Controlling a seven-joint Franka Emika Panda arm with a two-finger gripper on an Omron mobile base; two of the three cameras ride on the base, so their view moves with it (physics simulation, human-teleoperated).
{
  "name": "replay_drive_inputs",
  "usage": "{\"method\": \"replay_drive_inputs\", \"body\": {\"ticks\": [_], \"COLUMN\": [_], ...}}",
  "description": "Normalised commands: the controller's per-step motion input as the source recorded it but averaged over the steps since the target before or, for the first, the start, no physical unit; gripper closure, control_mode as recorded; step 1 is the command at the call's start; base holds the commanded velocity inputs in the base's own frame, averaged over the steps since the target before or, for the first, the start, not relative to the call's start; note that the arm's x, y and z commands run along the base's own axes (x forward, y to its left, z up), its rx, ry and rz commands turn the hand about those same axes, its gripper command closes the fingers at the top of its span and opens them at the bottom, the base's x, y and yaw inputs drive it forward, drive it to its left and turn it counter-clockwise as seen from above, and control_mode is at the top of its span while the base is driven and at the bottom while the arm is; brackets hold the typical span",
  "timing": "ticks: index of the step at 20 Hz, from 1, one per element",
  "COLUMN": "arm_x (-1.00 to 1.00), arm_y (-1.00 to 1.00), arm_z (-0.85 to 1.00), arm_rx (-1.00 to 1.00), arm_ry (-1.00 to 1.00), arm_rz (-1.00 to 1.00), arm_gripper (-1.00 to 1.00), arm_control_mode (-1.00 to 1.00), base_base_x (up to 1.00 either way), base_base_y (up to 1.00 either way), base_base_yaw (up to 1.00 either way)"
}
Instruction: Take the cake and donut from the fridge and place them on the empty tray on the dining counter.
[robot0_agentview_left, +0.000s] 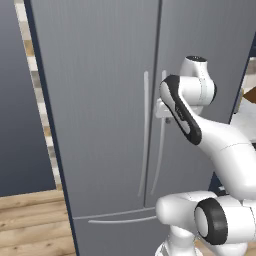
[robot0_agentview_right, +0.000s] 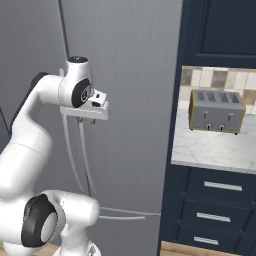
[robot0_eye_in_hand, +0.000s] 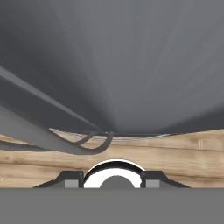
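The grey fridge (robot0_agentview_left: 100, 100) stands with both doors closed, so the cake and donut are hidden inside. Its two long curved handles (robot0_agentview_left: 146, 125) run down the middle seam above the bottom drawer (robot0_agentview_left: 115, 235). My gripper (robot0_agentview_right: 86, 120) points downward, right in front of the right door at upper handle height. In the hand view the fingertips (robot0_eye_in_hand: 72, 181) stand wide apart with nothing between them, and the handles (robot0_eye_in_hand: 43, 135) pass to their left over the door face (robot0_eye_in_hand: 131, 65). The gripper is open. The tray and dining counter are out of view.
Right of the fridge, navy cabinets with drawers (robot0_agentview_right: 220, 200) hold a marble counter (robot0_agentview_right: 210, 147) with a silver toaster (robot0_agentview_right: 216, 111). A wooden floor (robot0_agentview_left: 30, 225) lies to the fridge's left, beside a tiled wall strip (robot0_agentview_left: 37, 85).
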Motion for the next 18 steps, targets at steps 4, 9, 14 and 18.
{"method": "replay_drive_inputs", "body": {"ticks": [4, 9, 14, 18], "arm_x": [-0.31, -0.61, -0.59, -0.47], "arm_y": [0.0, 0.0, 0.0, 0.0], "arm_z": [-0.02, -0.28, -0.42, -0.51], "arm_rx": [0.0, 0.0, 0.0, 0.0], "arm_ry": [-0.01, 0.0, 0.0, 0.01], "arm_rz": [0.0, 0.0, 0.0, 0.0], "arm_gripper": [-1.0, -1.0, -1.0, -1.0], "arm_control_mode": [-1.0, -1.0, -1.0, -1.0], "base_base_x": [0.0, 0.0, 0.0, 0.0], "base_base_y": [0.0, 0.0, 0.0, 0.0], "base_base_yaw": [0.0, 0.0, 0.0, 0.0]}}
